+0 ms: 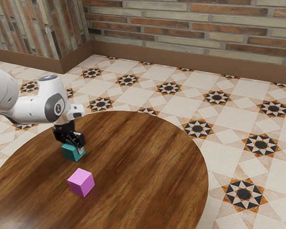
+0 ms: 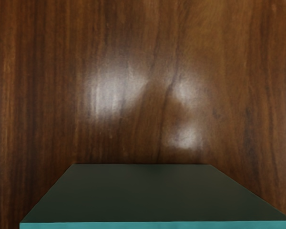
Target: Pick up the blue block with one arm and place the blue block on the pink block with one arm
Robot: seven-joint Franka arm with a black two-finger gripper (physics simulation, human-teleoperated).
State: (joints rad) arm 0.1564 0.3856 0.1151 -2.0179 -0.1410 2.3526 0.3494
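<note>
Claw (image 1: pixel 70 143) is clenched on the blue block (image 1: pixel 74 153), fingers (image 1: pixel 80 140) either side, low over the table (image 1: pixel 148 162). Pink block (image 1: pixel 81 182) sits near the claw, not touching.

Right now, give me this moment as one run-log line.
gripper down at blue block | pink block apart, top bare | stack not done

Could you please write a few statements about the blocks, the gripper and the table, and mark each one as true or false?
1. The gripper is right over the blue block. True.
2. The blue block sits on the pink block. False: they stand apart on the table.
3. The table is square and white. False: it is round and of dark wood.
4. In the exterior view, the pink block is nearer to the camera than the blue block. True.
</note>
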